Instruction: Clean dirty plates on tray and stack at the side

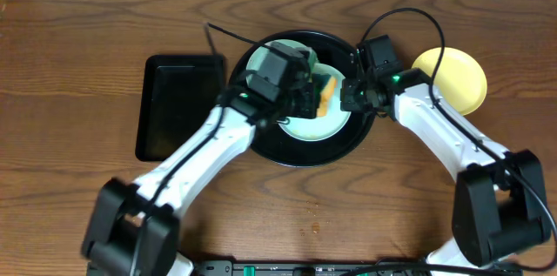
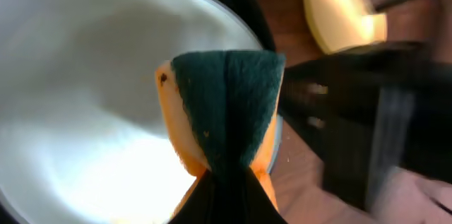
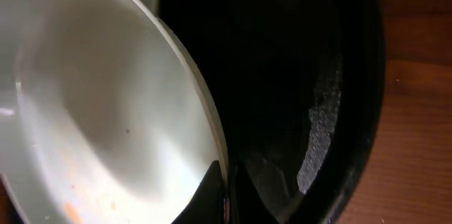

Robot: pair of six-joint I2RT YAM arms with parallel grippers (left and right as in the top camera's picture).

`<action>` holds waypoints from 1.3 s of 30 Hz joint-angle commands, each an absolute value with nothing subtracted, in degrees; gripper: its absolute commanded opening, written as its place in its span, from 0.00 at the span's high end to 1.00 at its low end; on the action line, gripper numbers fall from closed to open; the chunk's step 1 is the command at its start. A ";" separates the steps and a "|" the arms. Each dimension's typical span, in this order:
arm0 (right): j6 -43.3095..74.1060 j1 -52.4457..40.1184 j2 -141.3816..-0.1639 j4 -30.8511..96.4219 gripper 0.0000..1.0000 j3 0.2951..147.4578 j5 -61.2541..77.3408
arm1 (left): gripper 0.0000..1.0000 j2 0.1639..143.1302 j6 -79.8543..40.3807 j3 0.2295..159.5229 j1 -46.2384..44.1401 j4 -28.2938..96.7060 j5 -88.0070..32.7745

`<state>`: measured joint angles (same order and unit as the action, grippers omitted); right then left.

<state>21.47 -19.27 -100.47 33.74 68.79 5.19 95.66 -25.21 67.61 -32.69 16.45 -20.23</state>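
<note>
Overhead. Round tray (image 1: 361,132) sits mid-counter (image 1: 70,32), glossy black. A mint plate (image 1: 305,125) lies inside it, partly hidden under both arms. Left end effector (image 1: 315,97) is over the plate, clamped on a sponge (image 1: 329,93) with an orange body and a green face. Right end effector (image 1: 352,97) is at the plate's right edge, by the tray rim. Yellow plate (image 1: 457,80) rests on the counter, just right of the tray and outside it. Rectangular tray (image 1: 178,106) lies left of the round one, apart from it.

Left wrist. Sponge (image 2: 226,104) is pinched at its lower end by the left end effector (image 2: 226,199), fingers drawn in tight on it, green face toward the camera. Mint plate (image 2: 85,125) fills the left of the view, behind the sponge. Round tray rim (image 2: 254,12) shows beyond it, yellow plate (image 2: 339,5) at upper right. The dark blurred shape on the right looks like the other arm.

Right wrist. Right end effector (image 3: 224,199) is closed on the rim of the mint plate (image 3: 106,111). Faint orange smears near the plate's lower edge. Round tray (image 3: 296,75) to the right, bare counter (image 3: 417,111) past it.
</note>
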 commanded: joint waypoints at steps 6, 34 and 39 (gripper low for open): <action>20.86 -19.59 -93.27 34.52 0.99 68.93 8.14 | 0.92 102.59 -31.86 68.25 -32.88 12.27 -18.63; 17.52 -20.34 -93.23 34.13 0.99 66.59 1.52 | 0.92 102.96 -25.71 68.27 -29.74 20.69 -7.94; 17.52 -20.34 -93.23 34.11 0.99 66.59 1.56 | 0.92 102.96 -25.26 68.27 -32.21 22.68 -17.78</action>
